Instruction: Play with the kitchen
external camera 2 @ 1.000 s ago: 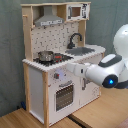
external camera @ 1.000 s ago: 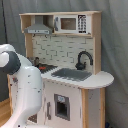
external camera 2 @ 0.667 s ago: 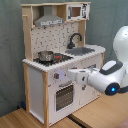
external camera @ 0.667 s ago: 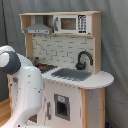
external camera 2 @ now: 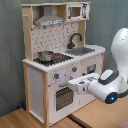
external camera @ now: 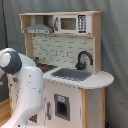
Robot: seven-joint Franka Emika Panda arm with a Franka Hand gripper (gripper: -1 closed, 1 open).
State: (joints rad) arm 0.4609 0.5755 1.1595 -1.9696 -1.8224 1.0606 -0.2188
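Arm reaching toward the front of the kitchen (external camera 2: 55,65).

In the second exterior view we see the gripper (external camera 2: 75,85) just beside the oven door (external camera 2: 63,98), below the knobs (external camera 2: 56,76); we cannot tell how far it is open. The kitchen stands on the wooden floor (external camera 2: 20,120) against a grey curtain (external camera: 112,45), a small pot (external camera 2: 45,55) on its stovetop.

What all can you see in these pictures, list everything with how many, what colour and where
kitchen: one, pale wood and white, centre of both exterior views
hood: one, grey, top shelf
microwave: one, white, beside the hood
faucet: one, black, behind the sink
sink: one, steel, in the counter
pot: one, metal, on the black-red stovetop
oven door: one, white, lower front
arm: one, white; its tool reaches toward the kitchen's front
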